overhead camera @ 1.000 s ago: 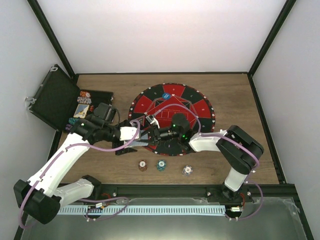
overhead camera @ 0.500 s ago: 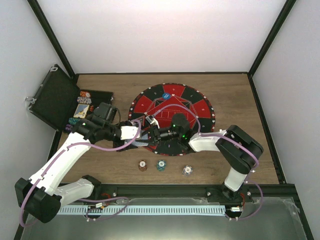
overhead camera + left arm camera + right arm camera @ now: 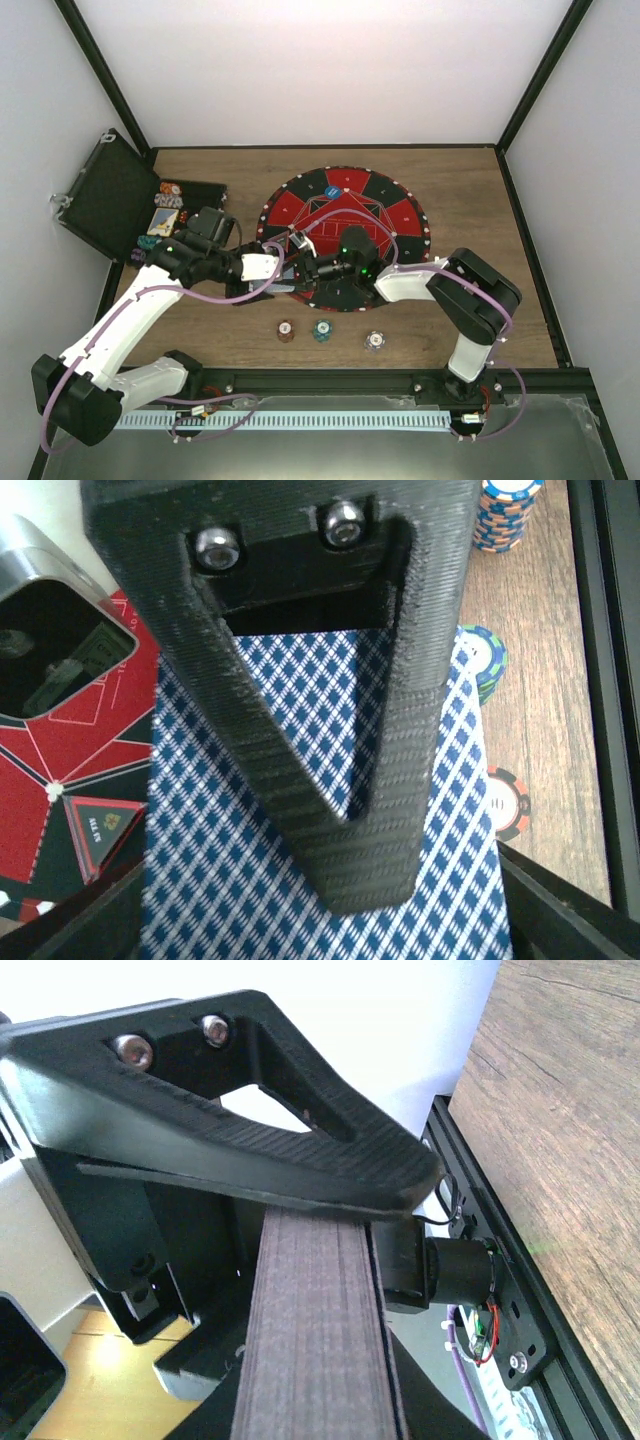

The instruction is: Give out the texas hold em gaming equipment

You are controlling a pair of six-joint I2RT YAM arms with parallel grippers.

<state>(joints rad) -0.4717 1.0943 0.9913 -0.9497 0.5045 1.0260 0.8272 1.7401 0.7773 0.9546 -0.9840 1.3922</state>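
Top external, near to far. Arm bases sat at 6 o'clock. Just past them, on the bare wood table [image 3: 470,190], three piles of chips stood in a row, apart from one another: brown-topped stack [image 3: 287,329], green-topped stack [image 3: 322,330], and white-topped stack [image 3: 374,341] toward 5 o'clock.

Beyond the row, both arms were tip to tip over the 7 o'clock rim of the round red-and-black mat [image 3: 400,215]. The left gripper [image 3: 270,279] extended from 8 o'clock and the right gripper [image 3: 303,263] from 3 o'clock. Farthest out, at 10 o'clock, the open black case [image 3: 105,195] overhung the table edge, with more chips [image 3: 170,190] and what looked like cards [image 3: 165,222] in its tray.

Left wrist: the left gripper was open at the deck [image 3: 220,860], blue-and-white checked backs up. One finger [image 3: 330,810] of the right gripper lay flat across the top card. The deck's 3 o'clock edge covered part of a green-and-white pile on the wood below. Two other piles showed at 1 and 4 o'clock, with the mat at 8 o'clock.

Right wrist: the deck's edge, a thick striped band, ran up between the right gripper's fingers [image 3: 250,1130], its end under a finger of the left one. I could not tell whether the right gripper pressed on the deck or merely stood around it.
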